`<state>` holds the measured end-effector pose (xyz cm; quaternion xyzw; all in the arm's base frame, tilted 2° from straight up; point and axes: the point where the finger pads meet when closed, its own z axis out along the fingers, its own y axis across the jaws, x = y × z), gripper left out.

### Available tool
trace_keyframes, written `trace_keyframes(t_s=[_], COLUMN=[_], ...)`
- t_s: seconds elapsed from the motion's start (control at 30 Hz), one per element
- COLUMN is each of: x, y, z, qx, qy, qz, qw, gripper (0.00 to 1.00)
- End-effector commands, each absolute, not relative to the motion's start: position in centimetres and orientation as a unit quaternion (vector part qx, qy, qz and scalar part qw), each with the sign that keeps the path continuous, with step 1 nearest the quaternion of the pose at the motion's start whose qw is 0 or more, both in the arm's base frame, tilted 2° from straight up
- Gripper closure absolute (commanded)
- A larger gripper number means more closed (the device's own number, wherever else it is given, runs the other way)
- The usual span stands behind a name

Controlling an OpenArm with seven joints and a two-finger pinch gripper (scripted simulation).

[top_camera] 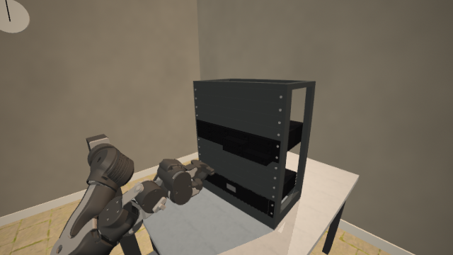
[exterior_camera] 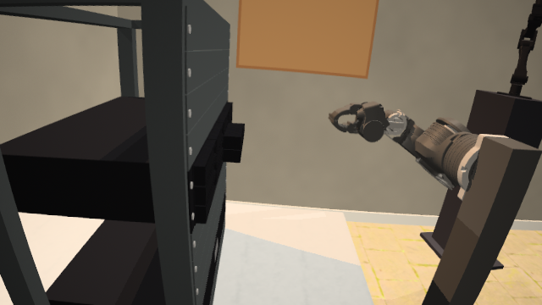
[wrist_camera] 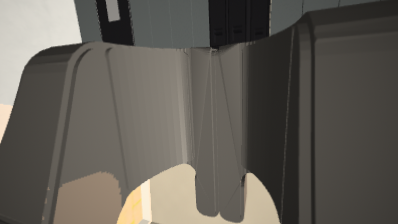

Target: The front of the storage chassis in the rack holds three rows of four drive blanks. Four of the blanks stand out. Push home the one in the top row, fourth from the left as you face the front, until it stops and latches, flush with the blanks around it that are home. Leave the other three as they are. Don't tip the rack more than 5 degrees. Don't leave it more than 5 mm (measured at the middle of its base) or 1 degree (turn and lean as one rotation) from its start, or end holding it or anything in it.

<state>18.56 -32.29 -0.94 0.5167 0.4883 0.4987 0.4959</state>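
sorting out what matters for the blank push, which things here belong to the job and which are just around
Part of the job:
- rack
- storage chassis
- protruding drive blanks
- gripper, shut on nothing, apart from the rack

Just around:
- lower black unit
- table
- orange wall board
- wall clock

Dim, even light, soft shadows, sharp
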Motion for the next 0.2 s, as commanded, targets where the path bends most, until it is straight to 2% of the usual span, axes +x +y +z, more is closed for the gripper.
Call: trace_keyframes(t_s=[0.0, 0.17], x=[18.49, 18.49], y=[-32.26, -32.26], z=[-0.83, -0.83], qx=[0.515, 0.515], qy=[0.489, 0.489], qz=[0.498, 0.498], qw=[0.497, 0.497], gripper=[1.0, 1.0])
